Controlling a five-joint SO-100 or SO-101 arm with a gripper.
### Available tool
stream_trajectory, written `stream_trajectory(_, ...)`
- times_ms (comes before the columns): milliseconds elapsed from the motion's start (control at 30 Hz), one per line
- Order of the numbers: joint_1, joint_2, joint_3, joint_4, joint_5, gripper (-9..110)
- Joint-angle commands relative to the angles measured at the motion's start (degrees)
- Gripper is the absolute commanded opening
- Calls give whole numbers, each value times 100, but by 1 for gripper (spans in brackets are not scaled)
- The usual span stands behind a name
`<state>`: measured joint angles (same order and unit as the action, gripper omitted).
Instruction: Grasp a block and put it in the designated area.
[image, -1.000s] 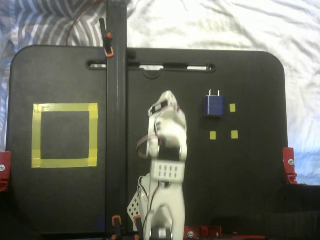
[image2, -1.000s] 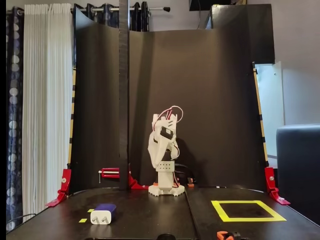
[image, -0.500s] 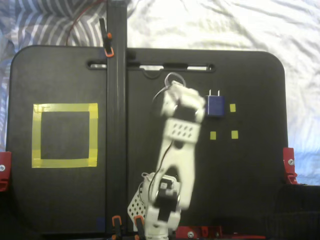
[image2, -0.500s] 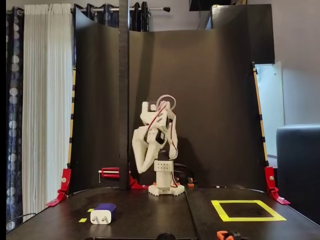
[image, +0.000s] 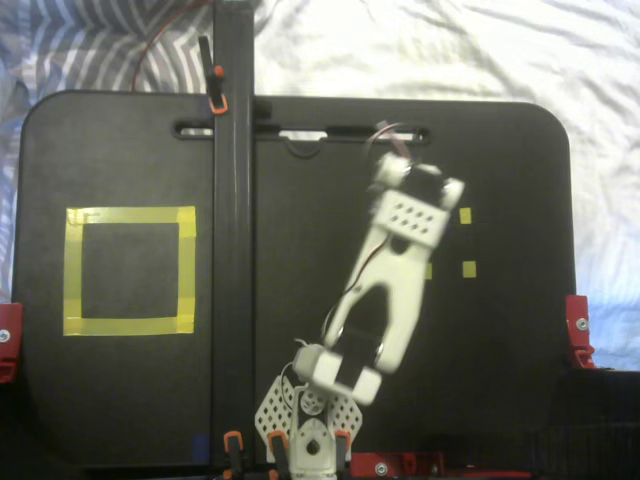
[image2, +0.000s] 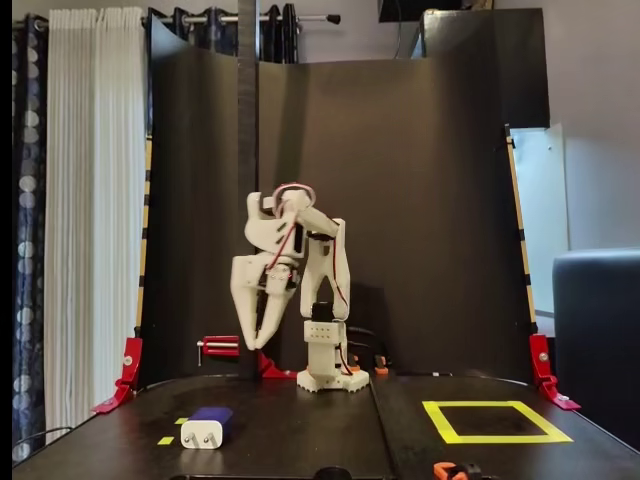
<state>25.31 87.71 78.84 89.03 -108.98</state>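
Since a moment ago, my white plastic arm has swung out toward the blue block. Big, flat and black, the table holds a square of yellow tape, the designated area, at 9 o'clock in the top-down view, with only black inside. From the front, my gripper hangs high, fingers shut. Below sits the boxy block, white-faced, smooth.
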Motion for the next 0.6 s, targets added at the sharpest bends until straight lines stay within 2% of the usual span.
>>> stream_trajectory(0, 229, -193, -404, 0, -308, 0)
stream_trajectory(567, 1327, -1143, -501, -967, -1775, 0)
